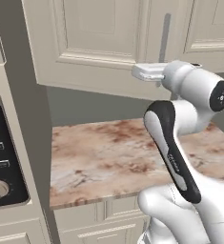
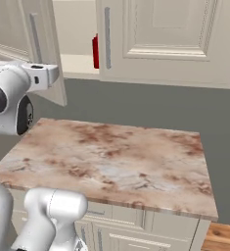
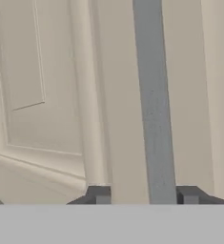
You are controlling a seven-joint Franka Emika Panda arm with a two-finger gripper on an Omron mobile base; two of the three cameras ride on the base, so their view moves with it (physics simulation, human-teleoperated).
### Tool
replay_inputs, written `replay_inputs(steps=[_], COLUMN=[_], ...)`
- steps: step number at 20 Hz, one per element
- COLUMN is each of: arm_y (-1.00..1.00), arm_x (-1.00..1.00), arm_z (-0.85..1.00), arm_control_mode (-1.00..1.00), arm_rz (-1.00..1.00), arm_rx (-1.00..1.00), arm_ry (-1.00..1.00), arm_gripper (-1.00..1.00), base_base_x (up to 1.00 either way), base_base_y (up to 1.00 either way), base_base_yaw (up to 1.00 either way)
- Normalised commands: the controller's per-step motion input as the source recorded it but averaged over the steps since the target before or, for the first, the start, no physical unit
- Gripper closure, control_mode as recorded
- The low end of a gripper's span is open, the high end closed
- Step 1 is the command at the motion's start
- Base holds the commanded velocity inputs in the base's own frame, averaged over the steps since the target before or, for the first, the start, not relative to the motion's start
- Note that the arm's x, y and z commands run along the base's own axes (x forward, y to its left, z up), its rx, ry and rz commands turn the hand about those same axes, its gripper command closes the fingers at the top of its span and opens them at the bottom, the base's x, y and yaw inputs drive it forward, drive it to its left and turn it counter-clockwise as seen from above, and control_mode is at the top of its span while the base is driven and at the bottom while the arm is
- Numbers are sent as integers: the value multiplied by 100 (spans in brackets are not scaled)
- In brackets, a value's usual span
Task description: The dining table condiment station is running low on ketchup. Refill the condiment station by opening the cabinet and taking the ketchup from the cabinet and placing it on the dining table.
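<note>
Cream cabinet (image 2: 165,39), left door swung ajar; red ketchup (image 2: 95,51) upright on its shelf

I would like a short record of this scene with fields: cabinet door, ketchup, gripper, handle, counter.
cabinet door: cabinet left door swung partly open, right door shut
ketchup: red bottle upright on the shelf inside, partly hidden behind the right door's edge
gripper: gripper at the open door, fingers either side of the handle, not closed on it
handle: vertical silver bar between the fingertips
counter: small marbled counter below the cabinet
</note>
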Motion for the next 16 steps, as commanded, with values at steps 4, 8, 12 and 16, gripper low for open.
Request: replay_inputs(steps=[4,8,12,16], arm_y=[73,23,-95,-100], arm_x=[-100,-64,-92,-94], arm_z=[-11,-31,16,15], arm_control_mode=[-100,-100,-100,-100], arm_rz=[0,5,10,12], arm_rx=[11,10,41,51], arm_ry=[12,8,2,12], arm_gripper=[-100,-100,-100,-100], base_base_x=[0,0,0,0], base_base_y=[0,0,0,0], base_base_yaw=[0,0,0,0])
